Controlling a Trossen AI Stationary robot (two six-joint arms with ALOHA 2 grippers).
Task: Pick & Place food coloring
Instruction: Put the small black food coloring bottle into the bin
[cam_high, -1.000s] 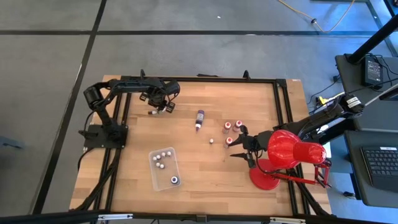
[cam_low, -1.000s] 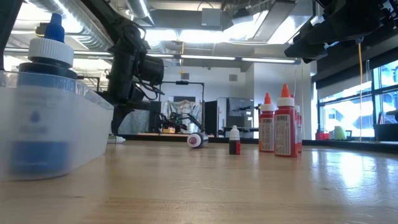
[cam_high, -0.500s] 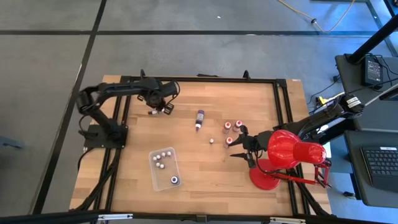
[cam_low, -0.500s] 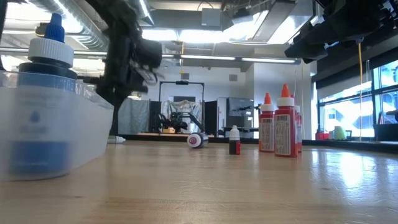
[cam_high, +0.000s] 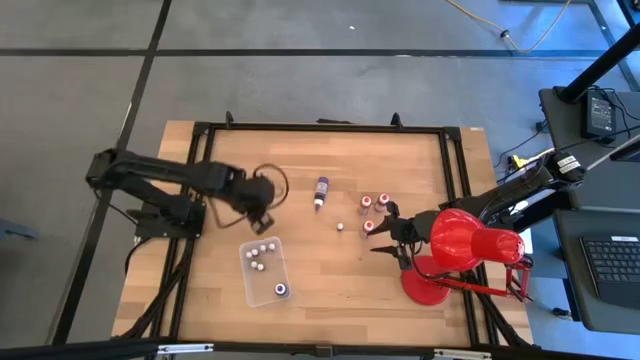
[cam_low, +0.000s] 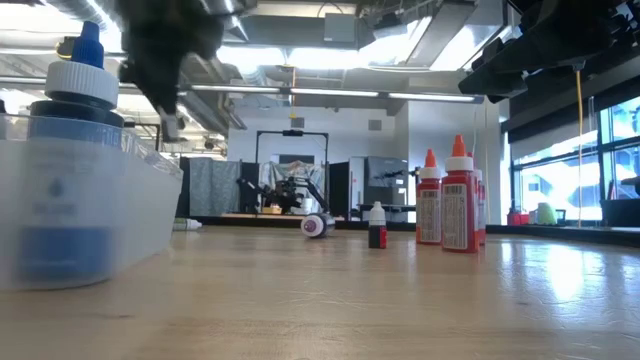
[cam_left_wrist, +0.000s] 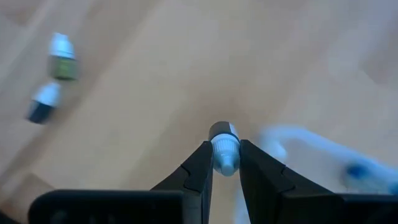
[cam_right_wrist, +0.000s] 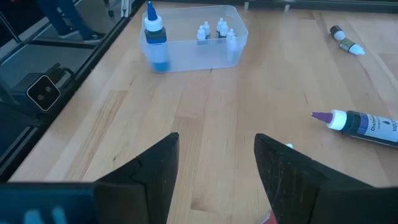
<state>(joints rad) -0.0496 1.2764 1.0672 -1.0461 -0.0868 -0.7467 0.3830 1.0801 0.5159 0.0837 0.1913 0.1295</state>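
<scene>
While the high view blurs it, the left pincer (cam_left_wrist: 225, 163) grips a white-capped bottle (cam_left_wrist: 224, 149); right pincer (cam_right_wrist: 216, 163) open.

Both arms are black, built of slim straight links joined by rounded, bulky joints. The left arm (cam_high: 160, 180) rises from a flat square black base plate bolted by the table's edge, and a thin black cable loops in an arc beside its wrist. The left gripper (cam_left_wrist: 225, 163) has two matte black fingers that taper to narrow flat tips from a broad black crossbar. The right gripper (cam_right_wrist: 217, 163) has wider black fingers with slanted, squared-off ends. The right arm (cam_high: 520, 190) carries white labels and loose cabling.
</scene>
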